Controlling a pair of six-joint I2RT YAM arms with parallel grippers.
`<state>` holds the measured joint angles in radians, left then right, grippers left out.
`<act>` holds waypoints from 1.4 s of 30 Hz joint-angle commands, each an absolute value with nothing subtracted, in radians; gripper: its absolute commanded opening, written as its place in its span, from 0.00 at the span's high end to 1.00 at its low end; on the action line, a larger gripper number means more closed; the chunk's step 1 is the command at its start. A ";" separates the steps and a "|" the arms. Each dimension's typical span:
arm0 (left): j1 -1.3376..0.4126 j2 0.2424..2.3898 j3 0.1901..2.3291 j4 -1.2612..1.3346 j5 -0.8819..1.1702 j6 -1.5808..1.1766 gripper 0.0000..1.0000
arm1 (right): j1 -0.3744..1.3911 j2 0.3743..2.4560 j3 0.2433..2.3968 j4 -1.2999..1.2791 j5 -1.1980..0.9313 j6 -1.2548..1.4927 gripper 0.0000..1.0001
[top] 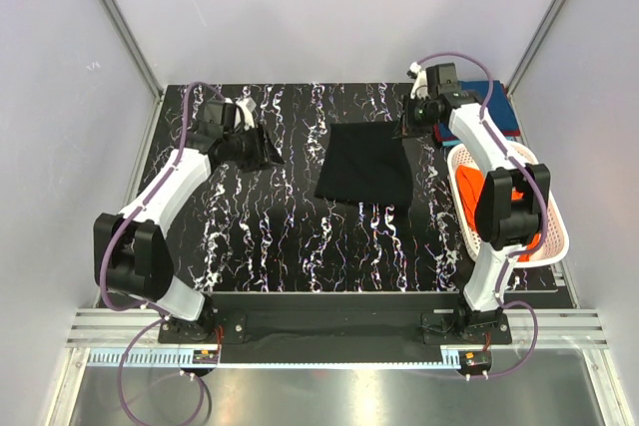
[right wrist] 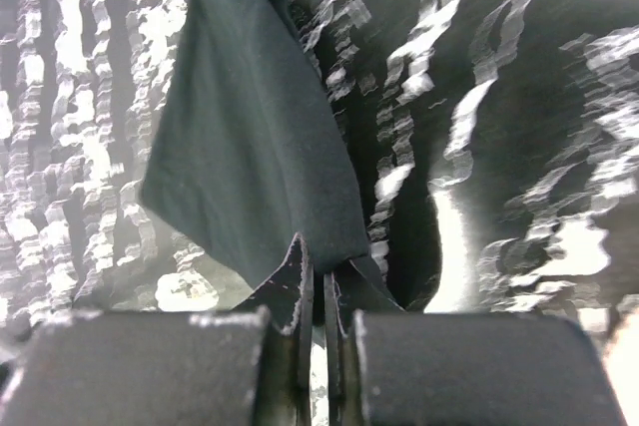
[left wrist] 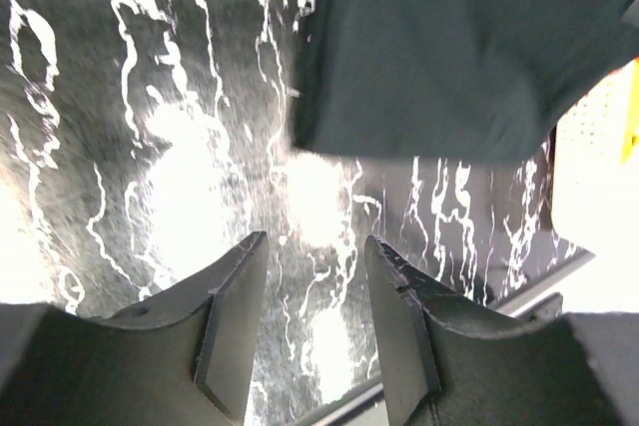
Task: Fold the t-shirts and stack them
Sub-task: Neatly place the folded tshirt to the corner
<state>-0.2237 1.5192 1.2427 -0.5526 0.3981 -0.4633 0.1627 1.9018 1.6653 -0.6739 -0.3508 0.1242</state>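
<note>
The bench (top: 260, 231) is black with white veining, enclosed by pale walls (top: 329, 7). The black t-shirt (top: 367, 164) lies spread on it. The right gripper (right wrist: 318, 291) is clamped on its far right corner. The left gripper (left wrist: 315, 266), jaws parted and empty, sits left of the t-shirt. The white basket (top: 559, 231) stands to its right.

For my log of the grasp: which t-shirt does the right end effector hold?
The black t-shirt, lying mid-table; the right end effector pinches its corner. The orange t-shirt sits apart in the white basket.
</note>
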 commanded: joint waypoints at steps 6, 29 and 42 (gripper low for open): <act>-0.225 1.465 1.181 -0.526 0.505 -0.439 0.51 | 0.166 1.901 1.859 -0.655 -0.034 -0.143 1.00; -0.225 1.474 1.175 -0.509 0.528 -0.440 0.51 | 0.006 2.114 2.088 -0.327 -0.032 -0.480 1.00; -0.225 1.479 1.172 -0.509 0.523 -0.436 0.50 | -0.044 2.030 2.069 -0.328 -0.124 -0.588 1.00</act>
<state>-0.2241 1.5074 1.1755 -0.5434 0.4965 -0.4450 -0.0147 2.1296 2.0609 -0.4004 -0.0765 -0.5453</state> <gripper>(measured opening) 0.494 0.025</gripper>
